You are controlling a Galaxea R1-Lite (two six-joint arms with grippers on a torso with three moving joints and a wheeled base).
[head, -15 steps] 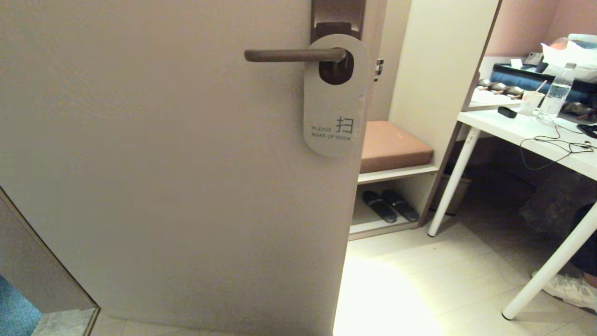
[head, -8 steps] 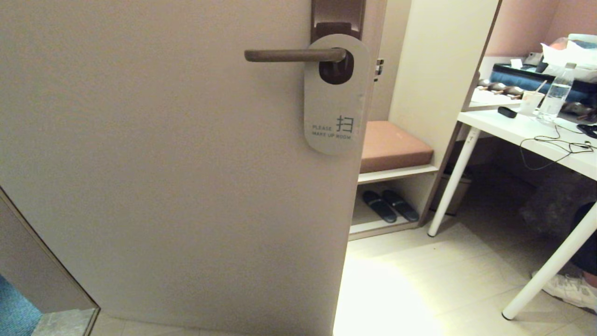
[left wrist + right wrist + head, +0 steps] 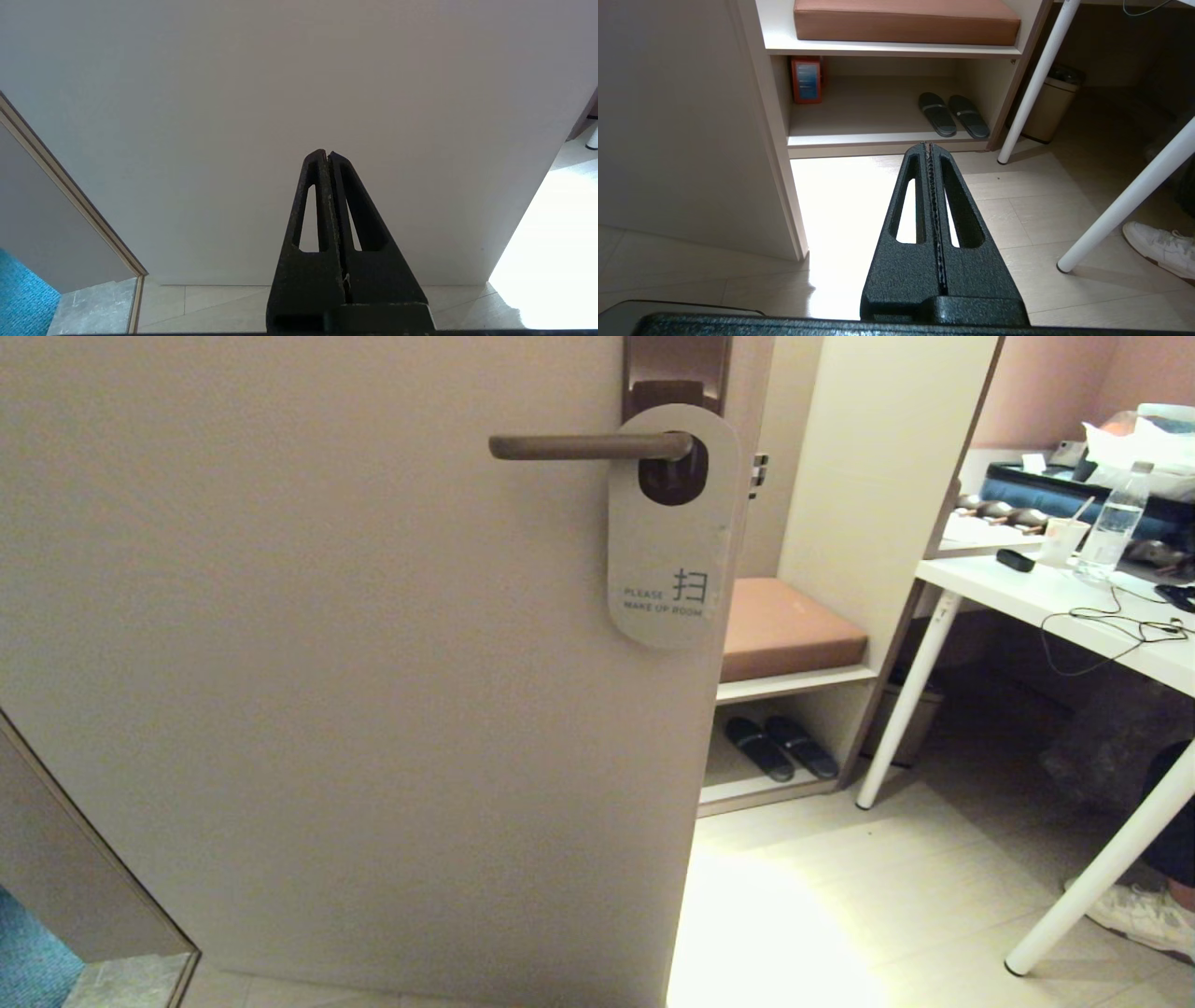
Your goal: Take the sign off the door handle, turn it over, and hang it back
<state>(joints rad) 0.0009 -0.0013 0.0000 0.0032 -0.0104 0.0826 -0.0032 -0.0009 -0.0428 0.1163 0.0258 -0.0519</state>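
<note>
**Sign on the handle, both grippers low and away from it**

Pale beige door panel point(image 3: 327, 663) fills most of the head view, standing open beside a cream shelf unit with a brown cushion point(image 3: 789, 627) on its upper shelf and a pair of dark slippers point(image 3: 782, 747) below. To the right stands a white table whose tabletop point(image 3: 1055, 602) carries a clear plastic water bottle point(image 3: 1114, 527) and a thin black cable.

The slim straight dark-brown metal lever door handle point(image 3: 588, 447) juts leftward from its tall brown backplate point(image 3: 677, 364) near the door's edge. The flat rounded off-white card sign point(image 3: 672, 537) hangs from the handle by its big round hole, close to the backplate, hanging straight down against the door. Its visible face reads "PLEASE MAKE UP ROOM" with a Chinese character above the words.

Neither arm shows in the head view. In the left wrist view, the black left gripper point(image 3: 328, 154) has its fingers pressed together and points at the bare lower door, with floor tiles and a strip of blue carpet point(image 3: 23, 298) below; sign and handle are out of that view. In the right wrist view, the black right gripper point(image 3: 929, 145) is likewise closed on nothing, aimed over the floor towards the shelf unit's lower compartment, where the slippers and a small red box point(image 3: 806, 79) sit.
</note>
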